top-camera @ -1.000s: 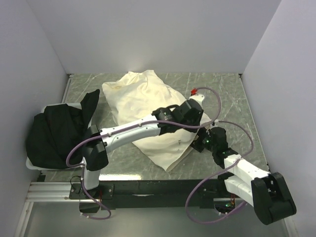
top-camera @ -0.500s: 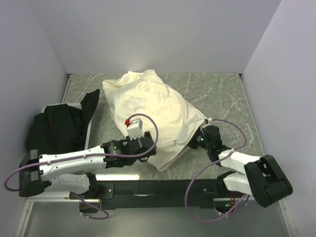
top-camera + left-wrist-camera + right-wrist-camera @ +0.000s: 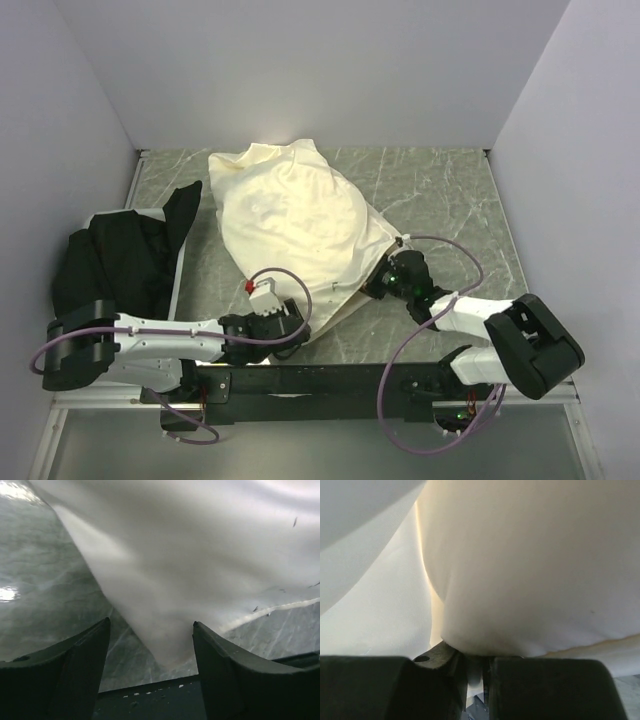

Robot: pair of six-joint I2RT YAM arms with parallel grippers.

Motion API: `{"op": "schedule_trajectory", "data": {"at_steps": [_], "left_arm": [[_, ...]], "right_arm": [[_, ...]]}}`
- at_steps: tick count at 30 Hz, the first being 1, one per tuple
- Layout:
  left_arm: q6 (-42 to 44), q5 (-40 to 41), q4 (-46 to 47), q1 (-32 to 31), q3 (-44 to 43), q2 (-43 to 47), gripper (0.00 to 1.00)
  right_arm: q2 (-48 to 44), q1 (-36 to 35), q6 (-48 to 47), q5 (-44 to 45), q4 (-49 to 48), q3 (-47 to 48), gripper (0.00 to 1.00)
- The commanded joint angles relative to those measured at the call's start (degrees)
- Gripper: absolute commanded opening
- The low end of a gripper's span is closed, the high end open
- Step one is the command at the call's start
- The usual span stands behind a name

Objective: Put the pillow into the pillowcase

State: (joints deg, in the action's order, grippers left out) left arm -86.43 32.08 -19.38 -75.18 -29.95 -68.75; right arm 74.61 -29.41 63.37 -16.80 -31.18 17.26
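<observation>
The cream pillowcase (image 3: 300,225) lies bulging and plump on the grey marbled table (image 3: 440,190), one corner pointing at the near edge. The pillow does not show apart from it. My left gripper (image 3: 297,323) is at that near corner. In the left wrist view its jaws (image 3: 150,626) stand open, and the fabric corner (image 3: 167,645) hangs down between the fingers without touching them. My right gripper (image 3: 379,286) is at the sack's right edge. In the right wrist view its jaws (image 3: 476,667) are shut on a thin fold of the pillowcase (image 3: 530,580), which fills that view.
A heap of black cloth (image 3: 115,262) lies on a white tray (image 3: 177,275) at the left. White walls close in the table on three sides. A black rail (image 3: 330,380) runs along the near edge by the arm bases.
My left arm has drawn back from across the bundle to its near corner, and its jaws have widened. My right gripper has shut on the fabric edge. The bundle shifted slightly left.
</observation>
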Motion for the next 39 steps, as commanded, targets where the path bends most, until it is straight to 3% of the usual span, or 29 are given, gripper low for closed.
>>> {"op": "schedule_trajectory", "data": {"at_steps": [1,3,6,7,8,14,22,23,25,27,28,32,34,39], "left_arm": [[-1.98,-1.05,15.15,-0.94,4.46,-1.55,0.68],[-3.12,-0.96,15.51,-0.85,4.99,-3.84,0.61],[-4.88,-0.52,16.03,-0.85,6.22,-3.85,0.29],[-4.89,-0.26,15.95,-0.85,7.18,-2.8,0.09],[-4.8,-0.08,15.6,-0.94,7.45,0.08,0.01],[2.04,-0.6,11.74,-2.34,7.02,14.67,0.01],[9.27,-5.18,-1.96,-10.33,-4.92,14.88,0.01],[7.96,-2.92,-7.72,-12.43,-5.46,14.96,0.01],[1.9,-1.06,-12.51,-12.89,-5.03,16.1,0.01],[-3.01,2.0,-16.03,-12.72,-3.36,19.78,0.01],[-3.82,2.46,-16.04,-11.41,-1.53,21.19,0.01],[1.77,-0.25,-9.82,-3.15,2.26,26.12,0.01],[7.84,-3.94,-5.16,2.54,2.53,25.16,0.01],[18.38,-10.62,2.23,12.23,1.22,14.19,0.01]], "right_arm": [[0.01,-3.63,0.7,0.53,-5.12,0.94,0.03],[0.54,-4.86,1.05,1.32,-5.64,1.11,0.02],[2.55,-7.06,1.4,1.94,-7.05,2.17,0.02],[3.69,-7.33,1.4,2.12,-7.31,2.86,0.02],[4.14,-7.94,1.23,2.64,-6.97,3.22,0.02],[10.11,-8.03,-1.5,5.19,-4.5,9.45,0.02],[21.18,-8.12,1.4,6.86,-8.81,18.68,0.01],[21.98,-8.12,1.23,6.52,-8.46,19.56,0.07],[22.51,-8.21,0.18,5.73,-6.89,21.41,0.13],[20.76,-8.91,-1.66,7.03,-2.24,20.72,0.25],[18.06,-9.52,-2.46,8.52,0.3,20.36,0.37],[9.61,-9.61,-4.05,11.96,8.22,13.87,0.67],[3.74,-9.7,-5.1,12.31,10.25,9.21,0.75],[-12.97,-9.79,-6.68,16.69,20.61,-0.62,0.77]]}}
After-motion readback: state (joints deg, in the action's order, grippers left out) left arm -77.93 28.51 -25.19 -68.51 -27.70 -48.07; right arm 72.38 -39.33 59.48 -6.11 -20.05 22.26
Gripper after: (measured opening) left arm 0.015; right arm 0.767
